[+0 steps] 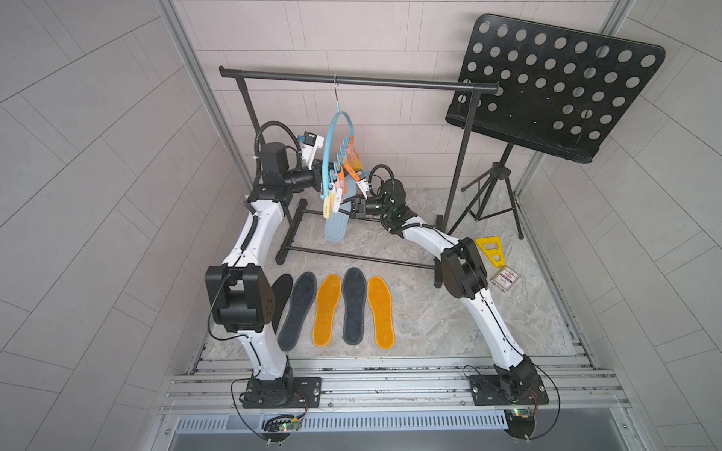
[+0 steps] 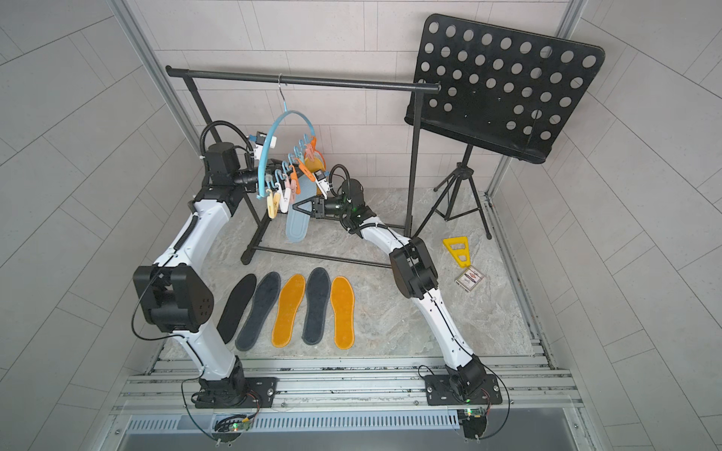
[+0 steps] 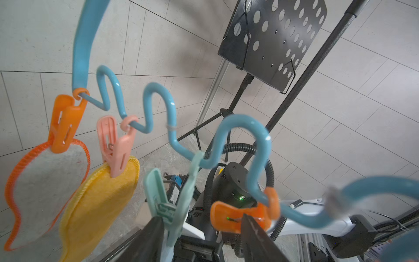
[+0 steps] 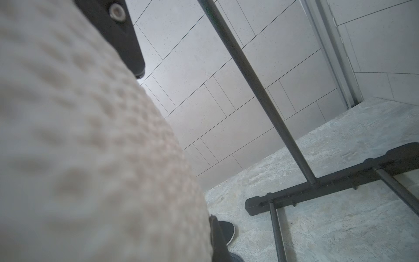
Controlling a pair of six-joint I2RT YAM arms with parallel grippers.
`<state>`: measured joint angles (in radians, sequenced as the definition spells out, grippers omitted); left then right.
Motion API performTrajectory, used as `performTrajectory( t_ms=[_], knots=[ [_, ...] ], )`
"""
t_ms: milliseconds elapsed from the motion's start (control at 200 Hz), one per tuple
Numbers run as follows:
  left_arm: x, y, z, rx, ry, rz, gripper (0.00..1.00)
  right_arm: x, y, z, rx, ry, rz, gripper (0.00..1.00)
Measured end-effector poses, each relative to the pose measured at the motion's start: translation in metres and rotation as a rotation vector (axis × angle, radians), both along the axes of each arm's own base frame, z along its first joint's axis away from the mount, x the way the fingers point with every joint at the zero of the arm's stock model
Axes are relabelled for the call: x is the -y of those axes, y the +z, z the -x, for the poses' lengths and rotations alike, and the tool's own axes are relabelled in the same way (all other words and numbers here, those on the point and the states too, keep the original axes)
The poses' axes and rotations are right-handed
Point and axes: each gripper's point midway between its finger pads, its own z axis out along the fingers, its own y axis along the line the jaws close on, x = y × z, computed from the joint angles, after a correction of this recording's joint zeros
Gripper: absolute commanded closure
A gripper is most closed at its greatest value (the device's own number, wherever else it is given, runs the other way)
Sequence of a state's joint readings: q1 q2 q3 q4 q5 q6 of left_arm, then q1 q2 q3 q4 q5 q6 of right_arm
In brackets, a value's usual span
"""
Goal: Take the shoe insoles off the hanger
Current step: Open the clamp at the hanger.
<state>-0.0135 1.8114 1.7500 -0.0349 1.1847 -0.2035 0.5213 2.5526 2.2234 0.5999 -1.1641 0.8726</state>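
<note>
Right end effector (image 2: pixel 297 207) clamped on dimpled pale grey-blue insole (image 2: pixel 295 230), left end effector (image 3: pixel 201 217) parted around teal clip (image 3: pixel 158 192)

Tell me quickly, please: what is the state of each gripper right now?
Left gripper: open, with the teal clip between its jaws.
Right gripper: closed, holding the light blue insole.

no legible text, print on small card (image 1: pixel 505 278) too blurred

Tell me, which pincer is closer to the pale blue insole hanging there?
The right. The right pincer is shut on the pale blue insole; the left pincer stands open above it, by the mint clip on the hanger.
</note>
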Motion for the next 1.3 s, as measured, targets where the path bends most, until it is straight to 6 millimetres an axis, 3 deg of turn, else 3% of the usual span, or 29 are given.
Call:
performTrajectory(
  t_ms=[465, 746, 866, 1296],
  knots=[
    [0.011, 0.002, -0.015, 0.017, -0.002, 0.018, 0.54, 0.006, 0.004, -0.004, 0.001, -0.018, -0.003, 1.0],
    [0.014, 0.003, -0.02, 0.016, 0.001, 0.038, 0.72, 0.008, 0.007, -0.005, -0.002, -0.028, -0.005, 1.0],
    [0.016, 0.006, -0.021, 0.019, 0.001, 0.047, 0.86, 0.008, 0.007, -0.005, 0.001, -0.029, -0.006, 1.0],
    [0.021, 0.016, -0.02, 0.049, -0.006, 0.067, 1.0, 0.006, 0.001, -0.004, -0.009, -0.033, 0.013, 1.0]
  ],
)
